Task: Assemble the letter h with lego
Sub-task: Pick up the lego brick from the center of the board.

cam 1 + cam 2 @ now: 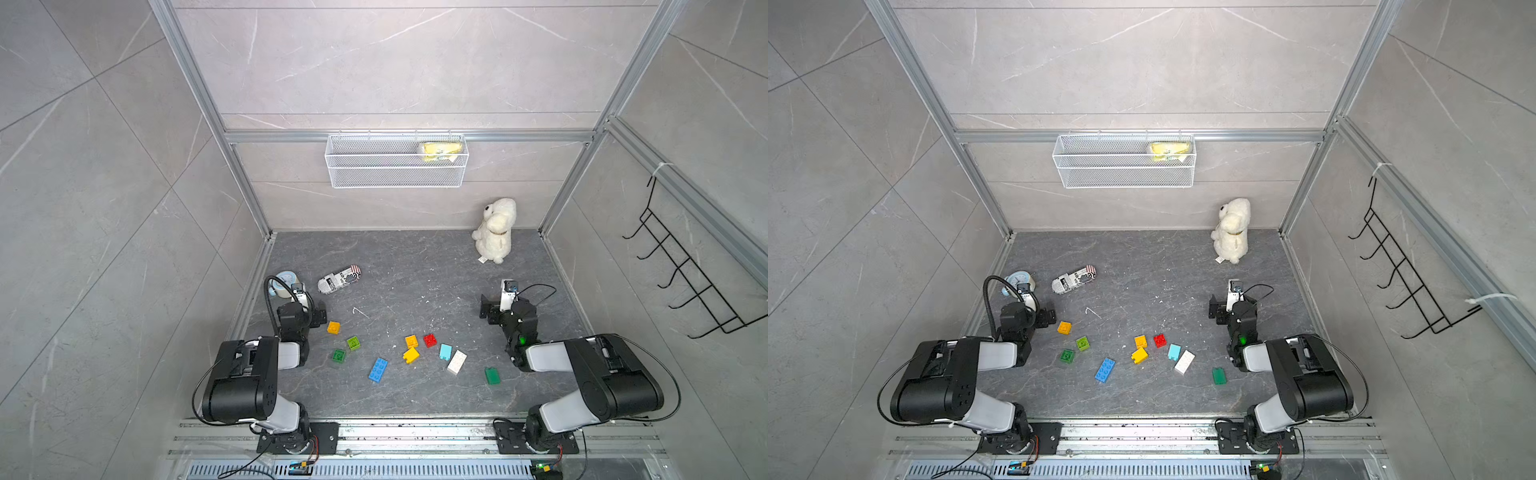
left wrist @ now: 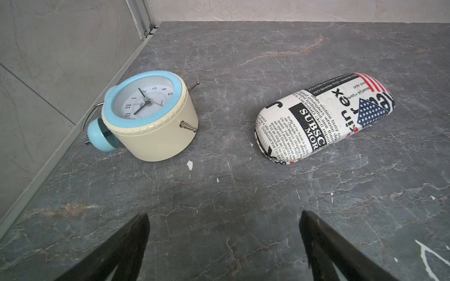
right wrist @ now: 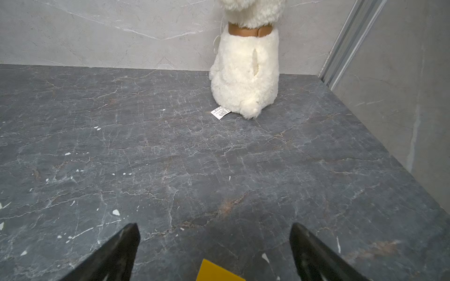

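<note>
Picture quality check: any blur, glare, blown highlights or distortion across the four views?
Both top views: even, soft light, faint shadows; wide-angle perspective splays the side walls; the blue brick is small but its colour and studs are clear. Left wrist: clock and glasses case sharp; jaws dark, soft-edged. Right wrist: plush toy nearly blown out, head cropped; jaws likewise soft.

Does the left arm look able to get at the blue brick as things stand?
Probably yes. The left gripper is open and empty, and the blue brick lies on bare table, apart from the others. The gripper faces the clock, away from the brick, so it would have to swing round.
</note>
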`<state>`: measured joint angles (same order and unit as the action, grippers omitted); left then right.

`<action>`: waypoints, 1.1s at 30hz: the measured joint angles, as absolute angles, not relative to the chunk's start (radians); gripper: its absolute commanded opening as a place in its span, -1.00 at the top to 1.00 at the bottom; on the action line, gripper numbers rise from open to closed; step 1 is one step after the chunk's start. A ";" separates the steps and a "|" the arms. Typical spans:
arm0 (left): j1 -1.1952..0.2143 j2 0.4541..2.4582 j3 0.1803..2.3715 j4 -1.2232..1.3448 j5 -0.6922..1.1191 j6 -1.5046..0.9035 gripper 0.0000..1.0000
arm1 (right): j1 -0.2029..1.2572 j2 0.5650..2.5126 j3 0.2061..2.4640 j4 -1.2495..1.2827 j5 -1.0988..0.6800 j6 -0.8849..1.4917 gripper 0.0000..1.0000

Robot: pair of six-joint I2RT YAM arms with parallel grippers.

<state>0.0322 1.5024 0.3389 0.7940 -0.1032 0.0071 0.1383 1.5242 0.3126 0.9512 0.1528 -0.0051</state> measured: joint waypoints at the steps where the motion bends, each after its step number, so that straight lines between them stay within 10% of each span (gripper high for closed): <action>1: 0.032 1.502 0.339 0.794 -0.103 0.007 -1.00 | 0.138 1.524 0.313 0.953 0.153 -0.005 -0.99; 33: 0.032 1.502 0.339 0.794 -0.103 0.007 -1.00 | 0.138 1.524 0.313 0.962 0.152 -0.005 -0.99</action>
